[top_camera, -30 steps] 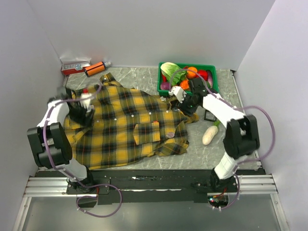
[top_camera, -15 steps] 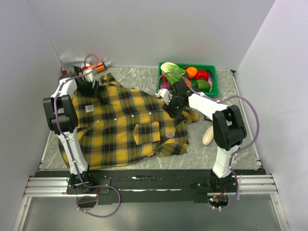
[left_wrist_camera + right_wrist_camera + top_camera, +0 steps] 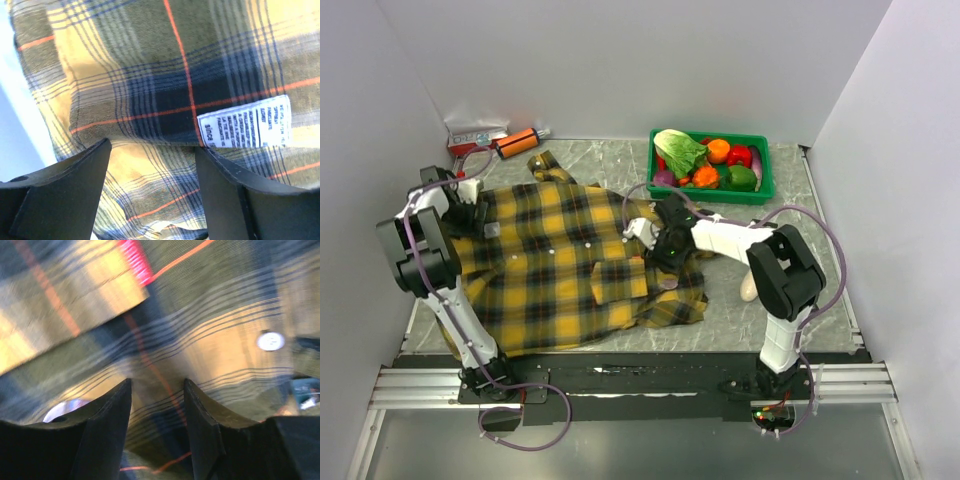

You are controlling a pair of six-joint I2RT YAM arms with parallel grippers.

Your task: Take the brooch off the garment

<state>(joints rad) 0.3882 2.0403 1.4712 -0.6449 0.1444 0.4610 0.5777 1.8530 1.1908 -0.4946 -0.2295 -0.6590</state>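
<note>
Brooch [image 3: 64, 409]: probably the pale shiny spot at the lower left of the right wrist view, half hidden behind one finger. The frame is blurred, so not certain. That puts it on the right part of the garment [image 3: 560, 270], which lies spread flat across the table, collar to the right.

Right gripper [image 3: 156, 385] hovers over the plaid beside that spot. Its jaws are apart and hold nothing. A plain white button [image 3: 270, 341] sits off to the right, not the target.

Left gripper [image 3: 152, 147] is at the far-left hem area, also spread, with bare cloth showing between the fingers and a white care label [image 3: 245, 122] just beside it.

Step, as I read it: approach and align, no grasp yet. Next the right jaws need to centre on the ornament and close on it alone, not the fabric, while the left pins the cloth so it doesn't lift.

Views: the top camera gives the layout and both arms' positions, and the green basket [image 3: 767, 160] at the back, but the brooch is too small to pick out there. Only the wrist cams show the jaw gaps.
</note>
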